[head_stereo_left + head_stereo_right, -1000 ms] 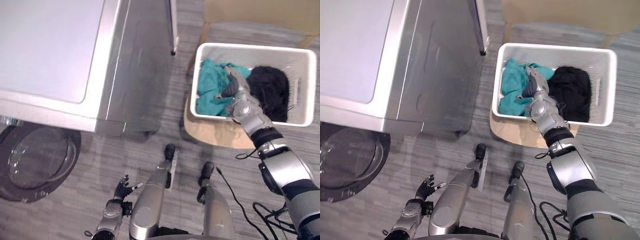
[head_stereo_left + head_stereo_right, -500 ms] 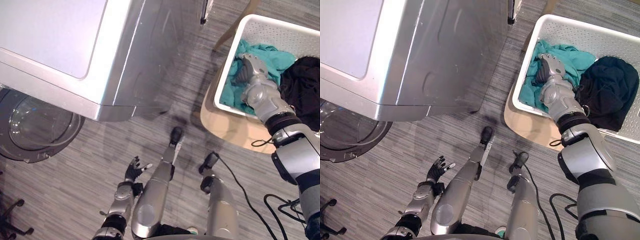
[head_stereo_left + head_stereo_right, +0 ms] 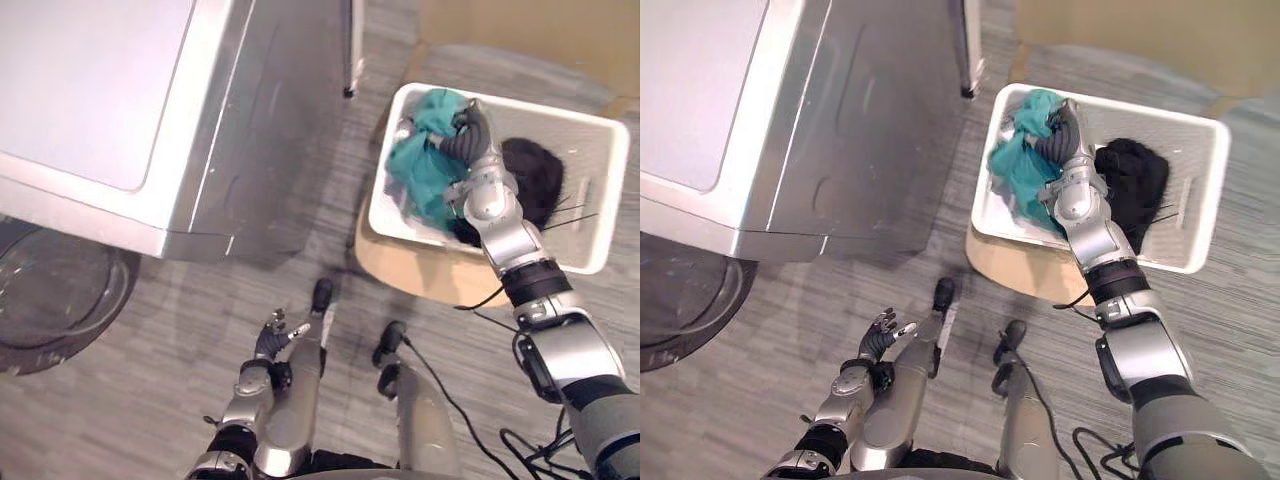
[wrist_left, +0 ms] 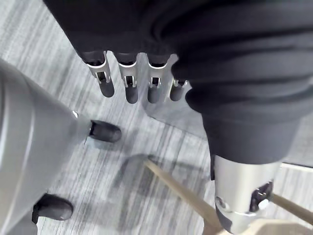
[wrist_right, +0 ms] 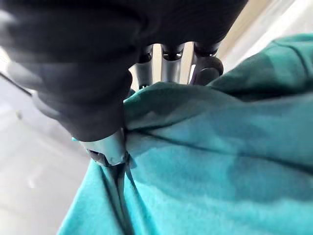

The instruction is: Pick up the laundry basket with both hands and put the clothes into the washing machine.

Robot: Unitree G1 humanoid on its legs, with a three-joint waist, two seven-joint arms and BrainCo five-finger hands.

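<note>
Laundry basket [image 3: 592, 150]: white, slotted walls, upright, directly beneath the right hand [image 3: 470, 135]. Teal garment [image 3: 425, 170]: bunched, pinched between that hand's thumb and fingers, at the basket's left end. Black garment [image 3: 537, 175]: crumpled inside the basket, just right of the hand. Washing machine [image 3: 120, 110]: silver, well left of the hand.

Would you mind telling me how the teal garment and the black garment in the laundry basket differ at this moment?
The right hand curls its fingers round the teal garment; no hand holds the black garment. The teal garment is bunched up at the hand; the black garment lies in a slack heap. The teal one is nearer the washing machine than the black one. Both are in the white laundry basket.
</note>
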